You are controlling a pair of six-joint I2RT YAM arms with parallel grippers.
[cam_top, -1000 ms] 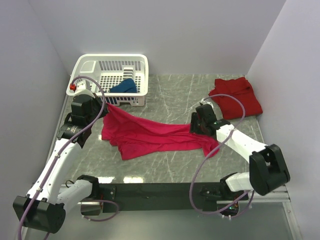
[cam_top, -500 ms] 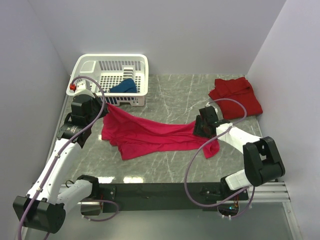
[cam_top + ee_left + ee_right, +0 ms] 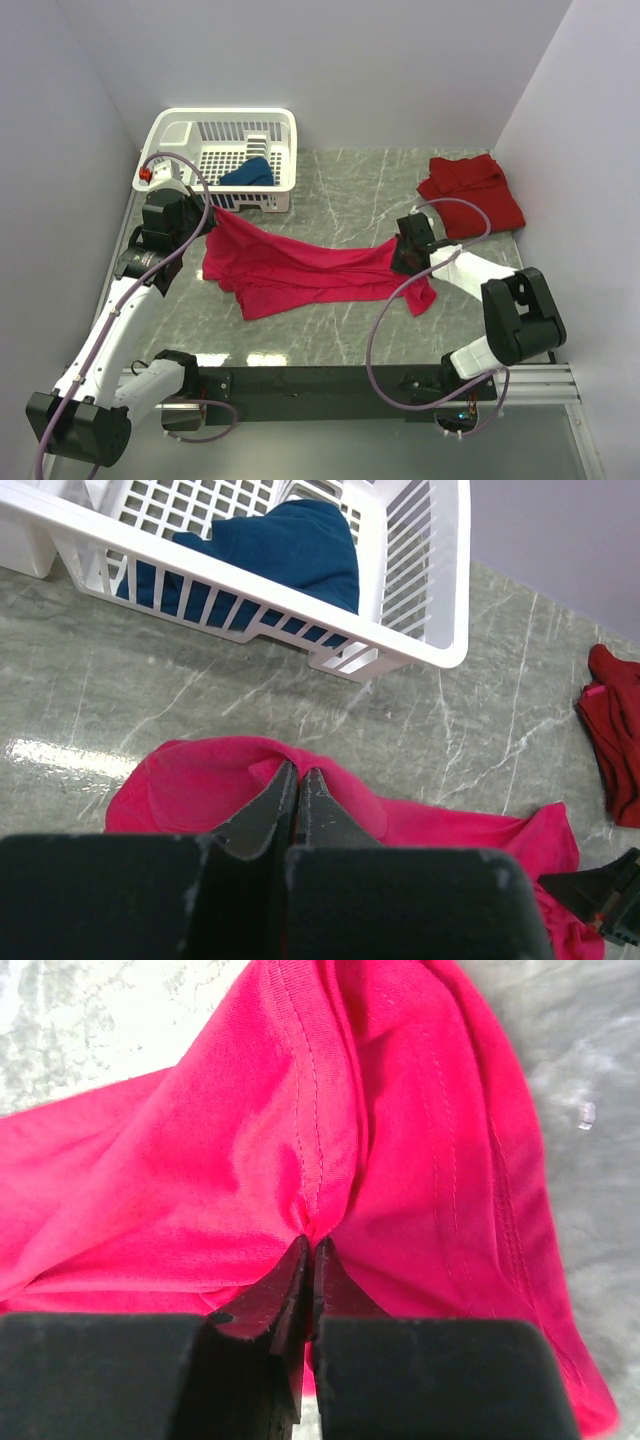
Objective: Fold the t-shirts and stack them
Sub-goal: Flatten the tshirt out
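Note:
A magenta t-shirt (image 3: 300, 268) lies stretched across the middle of the table, rumpled. My left gripper (image 3: 212, 212) is shut on its far left corner (image 3: 290, 765), just in front of the basket. My right gripper (image 3: 398, 252) is shut on a pinch of the same shirt (image 3: 312, 1228) at its right end. A darker red t-shirt (image 3: 470, 192) lies folded at the back right. A dark blue t-shirt (image 3: 248, 173) lies inside the basket (image 3: 270, 550).
The white lattice basket (image 3: 170, 128) stands at the back left against the wall. Grey walls close in the table on three sides. The arms' black base rail (image 3: 310, 385) runs along the near edge.
My right gripper has closed on the magenta shirt's right end and slid slightly further over it. The left gripper has kept its hold and place.

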